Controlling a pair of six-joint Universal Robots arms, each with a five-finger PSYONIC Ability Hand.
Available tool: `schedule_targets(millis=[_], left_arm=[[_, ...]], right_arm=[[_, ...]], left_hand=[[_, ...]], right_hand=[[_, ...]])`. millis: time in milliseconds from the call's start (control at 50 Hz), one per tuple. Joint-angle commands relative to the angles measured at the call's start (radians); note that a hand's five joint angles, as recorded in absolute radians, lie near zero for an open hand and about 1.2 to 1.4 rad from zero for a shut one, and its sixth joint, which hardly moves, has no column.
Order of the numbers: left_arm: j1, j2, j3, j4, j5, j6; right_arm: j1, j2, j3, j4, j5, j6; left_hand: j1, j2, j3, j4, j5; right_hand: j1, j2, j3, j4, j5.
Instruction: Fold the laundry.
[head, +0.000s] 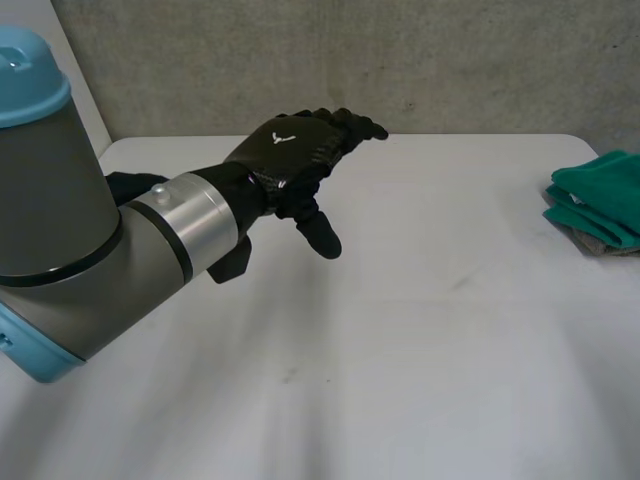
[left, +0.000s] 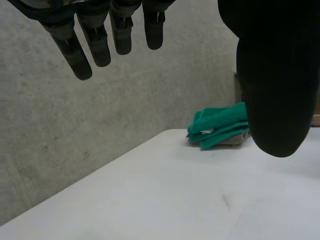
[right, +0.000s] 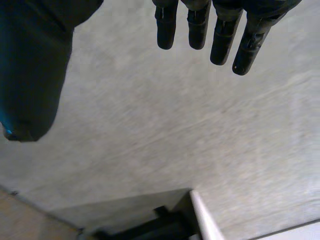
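- The white table (head: 420, 360) is seen from the head view; its far edge is set along a grey wall (head: 400, 60) at 12 o'clock, with a rounded corner at each end of that edge.
- A broad bare stretch of table is left from the middle down to 6 o'clock and across to 4 o'clock.
- The laundry (head: 600, 195) is found as a folded green stack at 3 o'clock, close to the table's right edge, with a grey piece lying under it.
- Its folded edges are turned toward 9 o'clock; its long axis cannot be told.
- The left hand (head: 290, 155) is held above the table at about 11 o'clock, well apart from the laundry, and is pointed toward 2 o'clock.
- In the left wrist view its fingers (left: 75, 55) are stretched straight and the thumb is spread wide; nothing is held, and the stack is seen beyond the thumb, near the wall.
- The right hand (right: 197, 27) is likewise spread wide, fingers straight, thumb apart, with nothing grasped; the wall is faced by its palm.
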Motion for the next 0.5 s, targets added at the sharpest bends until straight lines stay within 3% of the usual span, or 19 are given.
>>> schedule_targets(millis=[20, 120, 180, 280, 300, 360, 500], left_arm=[[0.067, 0.018, 0.0, 0.008, -0.022, 0.003], [0.146, 0.035, -0.014, 0.049, -0.097, 0.014], [0.211, 0.032, -0.023, 0.098, -0.134, 0.016], [0.346, 0.008, -0.035, 0.138, -0.134, 0.038], [0.396, -0.027, -0.034, 0.141, -0.134, 0.077], [0.447, -0.084, -0.03, 0.146, -0.133, 0.147], [0.555, -0.297, -0.009, 0.143, -0.14, 0.481]], right_arm=[[0.173, -0.116, 0.033, -0.025, -0.03, 0.266], [0.306, -0.263, 0.242, -0.031, -0.169, 0.456], [0.394, -0.325, 0.387, -0.037, -0.223, 0.462], [0.538, -0.343, 0.584, -0.082, -0.24, 0.424], [0.566, -0.343, 0.61, -0.088, -0.238, 0.415], [0.627, -0.34, 0.694, -0.094, -0.24, 0.374], [0.659, -0.34, 0.808, -0.097, -0.24, 0.303]], left_hand=[[0.016, 0.007, -0.003, 0.005, -0.012], [0.001, -0.008, -0.017, -0.009, -0.027], [-0.005, -0.014, -0.023, -0.015, -0.033], [-0.011, -0.02, -0.029, -0.021, -0.039], [-0.008, -0.017, -0.026, -0.018, -0.036], [-0.011, -0.019, -0.029, -0.021, -0.039], [-0.02, -0.028, -0.038, -0.03, -0.048]], right_hand=[[-0.03, -0.049, -0.043, -0.062, -0.064], [-0.03, -0.049, -0.043, -0.062, -0.064], [-0.03, -0.049, -0.043, -0.062, -0.064], [-0.03, -0.049, -0.043, -0.062, -0.064], [-0.03, -0.049, -0.043, -0.062, -0.064], [-0.03, -0.049, -0.043, -0.062, -0.064], [-0.03, -0.049, -0.043, -0.062, -0.064]])
